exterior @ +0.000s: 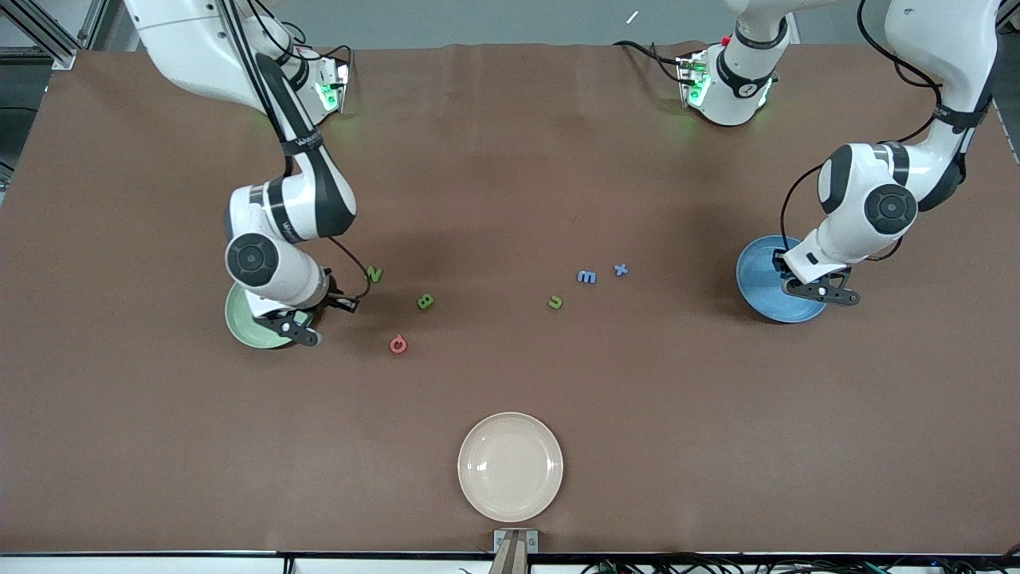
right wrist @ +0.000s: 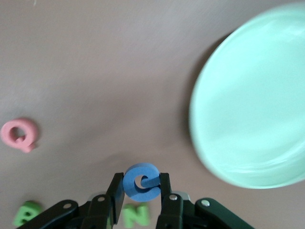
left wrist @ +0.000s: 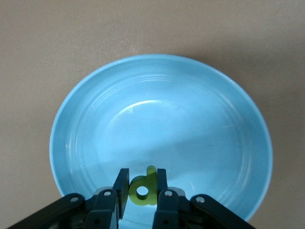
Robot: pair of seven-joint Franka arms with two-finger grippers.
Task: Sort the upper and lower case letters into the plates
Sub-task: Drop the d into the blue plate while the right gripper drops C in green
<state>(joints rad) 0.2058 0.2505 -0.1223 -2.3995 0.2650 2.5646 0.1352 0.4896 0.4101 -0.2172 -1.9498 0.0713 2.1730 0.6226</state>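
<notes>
Letters are clamped in both my claws. My left claw [left wrist: 142,191] pinches the green p [left wrist: 142,189] over the blue plate [exterior: 761,299], which sits at the left arm's end of the desk. I should let go near the centre, low, so it cannot bounce out. My right claw [right wrist: 141,191] grips the blue G [right wrist: 141,181] beside the mint plate [right wrist: 252,105], whose rim lies toward two o'clock in the right wrist view; I must travel over it before releasing.

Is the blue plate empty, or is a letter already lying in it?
Empty: the blue plate shows bare; the green p is held above it in the left gripper.
</notes>
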